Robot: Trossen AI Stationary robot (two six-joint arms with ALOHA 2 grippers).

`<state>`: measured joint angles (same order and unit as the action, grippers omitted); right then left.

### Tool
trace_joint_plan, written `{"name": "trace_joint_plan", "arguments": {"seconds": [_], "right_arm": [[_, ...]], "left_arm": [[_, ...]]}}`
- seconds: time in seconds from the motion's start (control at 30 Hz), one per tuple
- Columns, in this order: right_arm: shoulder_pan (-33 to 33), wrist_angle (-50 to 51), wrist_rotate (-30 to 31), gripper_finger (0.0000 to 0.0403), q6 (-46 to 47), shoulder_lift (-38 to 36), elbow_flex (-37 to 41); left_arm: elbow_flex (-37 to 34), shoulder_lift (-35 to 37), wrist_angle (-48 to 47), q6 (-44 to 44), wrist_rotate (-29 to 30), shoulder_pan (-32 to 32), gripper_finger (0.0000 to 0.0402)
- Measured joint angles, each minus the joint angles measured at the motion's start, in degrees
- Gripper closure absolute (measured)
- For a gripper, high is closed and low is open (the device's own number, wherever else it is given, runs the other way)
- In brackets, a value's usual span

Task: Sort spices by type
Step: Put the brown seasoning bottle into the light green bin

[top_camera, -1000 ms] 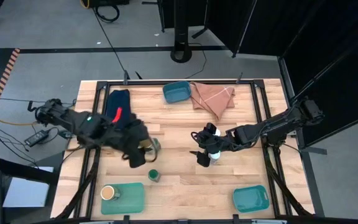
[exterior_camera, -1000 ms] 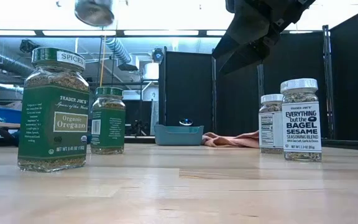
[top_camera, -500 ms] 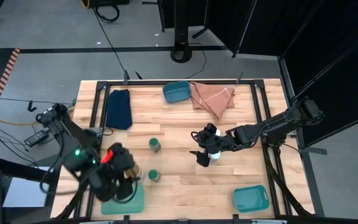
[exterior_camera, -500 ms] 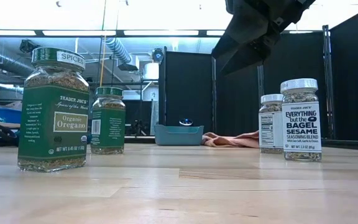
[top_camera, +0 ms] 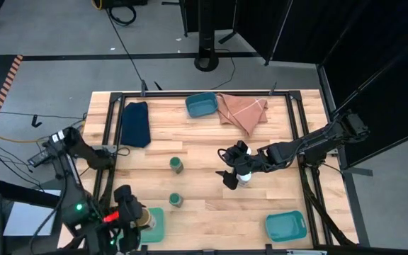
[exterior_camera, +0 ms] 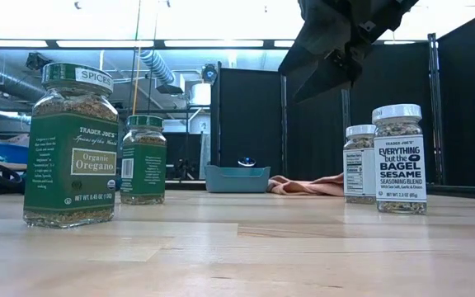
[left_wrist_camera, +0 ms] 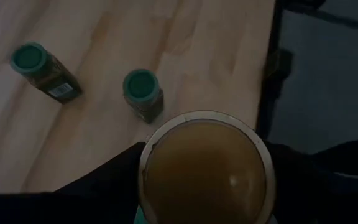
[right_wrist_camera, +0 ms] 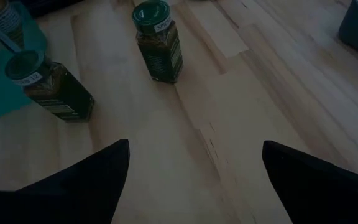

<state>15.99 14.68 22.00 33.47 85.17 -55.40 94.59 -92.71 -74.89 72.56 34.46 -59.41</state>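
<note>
The left gripper [top_camera: 134, 218] is closed on one tan-lidded jar [left_wrist_camera: 205, 167], held over the teal tray [top_camera: 156, 222] at the near-left corner of the table [top_camera: 204, 134]. In its wrist view the lid fills the space between the dark fingers. A second tan lid may sit in that tray beneath the arm, but the view from above hides it, so I cannot tell.

Two green-lidded jars stand upright on the bare wood just beyond this gripper, toward the table's middle: one [top_camera: 176, 200] close to the tray's edge, the other [top_camera: 177, 166] farther off.

The right gripper [top_camera: 232, 172] hangs with its fingers spread wide and empty above the table's middle. Two white-lidded jars show in the low view, one larger [exterior_camera: 399, 159] and one behind it [exterior_camera: 359, 164]; from above, one of them [top_camera: 244, 177] stands right beside this gripper.

Three teal trays are in all: the one under the left gripper, one [top_camera: 286, 226] at the near-right corner, one [top_camera: 201, 105] at the far edge. Two cloths lie at the far side, one dark blue [top_camera: 135, 123] and one pinkish [top_camera: 244, 112].
</note>
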Motion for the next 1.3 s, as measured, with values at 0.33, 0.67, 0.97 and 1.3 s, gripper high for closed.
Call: {"name": "trace_joint_plan", "arguments": {"seconds": [0.33,0.67,0.97,1.3], "right_arm": [[0.0,0.0,0.1,0.0029,1.1,0.0,0.0],[0.0,0.0,0.9,0.0029,1.6,0.0,0.0],[0.0,0.0,0.9,0.0029,2.6,0.0,0.0],[0.0,0.0,1.1,0.0029,2.7,0.0,0.0]], "left_arm": [[-2.1,-3.7,-0.7,-0.2,1.3,-2.4,0.0123],[-7.8,-3.7,3.6,-1.2,1.4,-2.6,0.0118],[-12.8,-3.7,8.5,-1.8,1.4,-2.6,0.0111],[-15.6,-3.6,11.5,-1.8,1.6,-2.6,0.011]]}}
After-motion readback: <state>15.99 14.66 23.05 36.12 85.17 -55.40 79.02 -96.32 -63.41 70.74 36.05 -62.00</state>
